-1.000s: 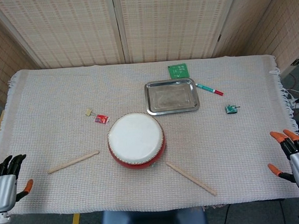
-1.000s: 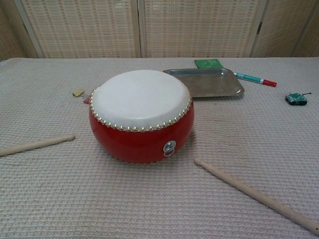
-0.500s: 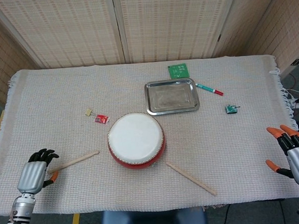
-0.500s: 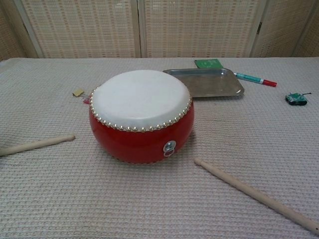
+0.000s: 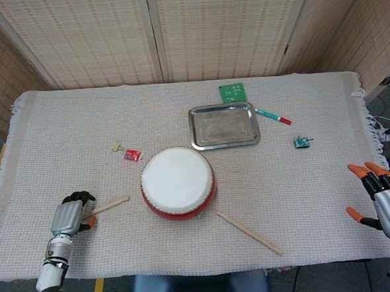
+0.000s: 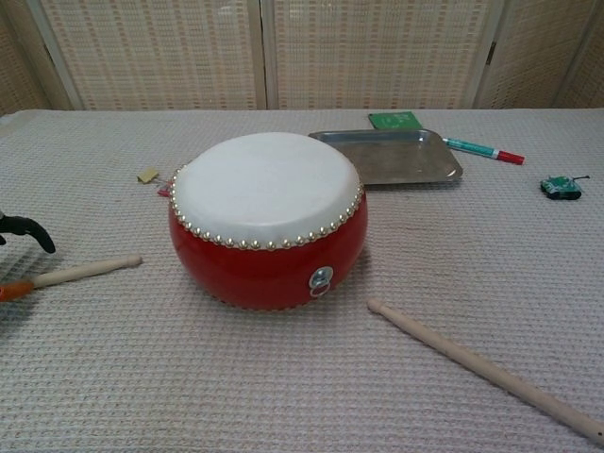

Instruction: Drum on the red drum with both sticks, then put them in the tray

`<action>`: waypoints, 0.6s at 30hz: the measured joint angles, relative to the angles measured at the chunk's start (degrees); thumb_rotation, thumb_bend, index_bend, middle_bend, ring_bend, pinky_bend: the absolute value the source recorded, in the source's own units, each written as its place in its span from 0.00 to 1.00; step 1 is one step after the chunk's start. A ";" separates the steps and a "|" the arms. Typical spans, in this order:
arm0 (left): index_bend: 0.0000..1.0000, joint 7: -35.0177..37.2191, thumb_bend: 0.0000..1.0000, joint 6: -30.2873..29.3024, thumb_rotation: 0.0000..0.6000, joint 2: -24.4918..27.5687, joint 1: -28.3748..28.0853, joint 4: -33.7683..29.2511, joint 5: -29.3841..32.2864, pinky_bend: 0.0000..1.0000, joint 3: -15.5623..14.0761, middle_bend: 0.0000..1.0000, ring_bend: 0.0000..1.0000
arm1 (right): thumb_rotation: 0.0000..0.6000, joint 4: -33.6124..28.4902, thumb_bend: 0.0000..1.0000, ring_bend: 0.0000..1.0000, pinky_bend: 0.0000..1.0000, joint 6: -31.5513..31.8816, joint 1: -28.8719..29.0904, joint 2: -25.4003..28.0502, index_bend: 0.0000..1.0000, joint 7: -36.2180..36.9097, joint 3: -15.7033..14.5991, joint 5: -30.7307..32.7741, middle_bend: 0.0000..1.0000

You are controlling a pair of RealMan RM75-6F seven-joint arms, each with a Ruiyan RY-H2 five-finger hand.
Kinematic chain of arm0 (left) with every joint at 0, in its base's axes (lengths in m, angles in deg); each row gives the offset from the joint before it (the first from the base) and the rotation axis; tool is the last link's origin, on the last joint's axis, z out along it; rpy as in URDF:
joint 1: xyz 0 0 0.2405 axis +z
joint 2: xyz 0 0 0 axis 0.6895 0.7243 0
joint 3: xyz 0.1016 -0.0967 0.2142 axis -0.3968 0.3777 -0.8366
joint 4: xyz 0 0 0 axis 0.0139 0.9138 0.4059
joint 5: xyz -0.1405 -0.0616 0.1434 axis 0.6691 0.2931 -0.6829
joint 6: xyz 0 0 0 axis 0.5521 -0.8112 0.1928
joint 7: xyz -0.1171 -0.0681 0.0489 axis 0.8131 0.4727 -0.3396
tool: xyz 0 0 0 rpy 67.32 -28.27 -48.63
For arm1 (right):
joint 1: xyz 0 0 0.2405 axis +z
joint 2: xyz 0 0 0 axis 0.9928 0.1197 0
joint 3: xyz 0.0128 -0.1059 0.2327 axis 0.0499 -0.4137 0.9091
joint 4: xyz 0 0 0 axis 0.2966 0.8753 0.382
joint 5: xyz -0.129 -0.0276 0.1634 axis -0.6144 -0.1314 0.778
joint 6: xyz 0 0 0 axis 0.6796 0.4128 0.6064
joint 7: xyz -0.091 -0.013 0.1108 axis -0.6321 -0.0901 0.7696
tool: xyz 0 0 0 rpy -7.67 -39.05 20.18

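Observation:
The red drum (image 5: 177, 183) with a white skin stands at the middle front of the table, also in the chest view (image 6: 269, 226). The left stick (image 5: 111, 205) lies flat to the left of the drum. My left hand (image 5: 70, 218) hovers over its near end with fingers curled. In the chest view a dark finger (image 6: 28, 229) arches clear above the stick (image 6: 90, 271), and the orange thumb tip overlaps the stick's middle. The right stick (image 5: 250, 232) lies at the front right of the drum. My right hand (image 5: 385, 197) is open, far right, holding nothing. The steel tray (image 5: 194, 128) sits behind the drum.
A green circuit board (image 5: 232, 91) lies behind the tray, a teal and red marker (image 5: 272, 116) to its right. A small green toy (image 5: 302, 141) sits further right. A red tag (image 5: 132, 155) and a yellow clip (image 5: 116, 146) lie at the drum's back left.
My left hand has moved from the front left table edge rightward and now sits over the near end of the left stick. My right hand has barely shifted. Both sticks lie where they were.

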 measured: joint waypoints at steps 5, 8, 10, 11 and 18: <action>0.40 -0.41 0.36 -0.10 1.00 -1.28 -0.61 1.58 1.08 0.16 0.35 0.17 0.10 | 1.00 0.11 0.08 0.10 0.21 0.03 -0.06 0.02 0.14 0.41 -0.04 0.13 0.19; 0.43 -0.38 0.36 0.57 1.00 -1.91 -0.88 2.62 1.94 0.16 0.16 0.17 0.10 | 1.00 0.19 0.08 0.10 0.21 0.03 -0.12 0.09 0.14 1.00 -0.07 0.36 0.19; 0.43 -0.46 0.36 1.03 1.00 -2.43 -1.10 3.50 2.29 0.16 -0.24 0.17 0.10 | 1.00 0.26 0.08 0.10 0.21 -0.02 -0.12 0.11 0.14 1.22 -0.10 0.42 0.19; 0.44 -0.55 0.37 1.09 1.00 -2.63 -1.19 3.81 2.34 0.16 -0.41 0.17 0.10 | 1.00 0.26 0.08 0.10 0.21 -0.05 -0.12 0.12 0.14 1.26 -0.11 0.44 0.19; 0.54 0.20 0.37 0.47 1.00 -4.34 -1.39 6.11 2.31 0.16 -0.66 0.20 0.10 | 1.00 0.27 0.08 0.10 0.21 0.24 -0.25 0.15 0.14 1.49 -0.15 0.47 0.19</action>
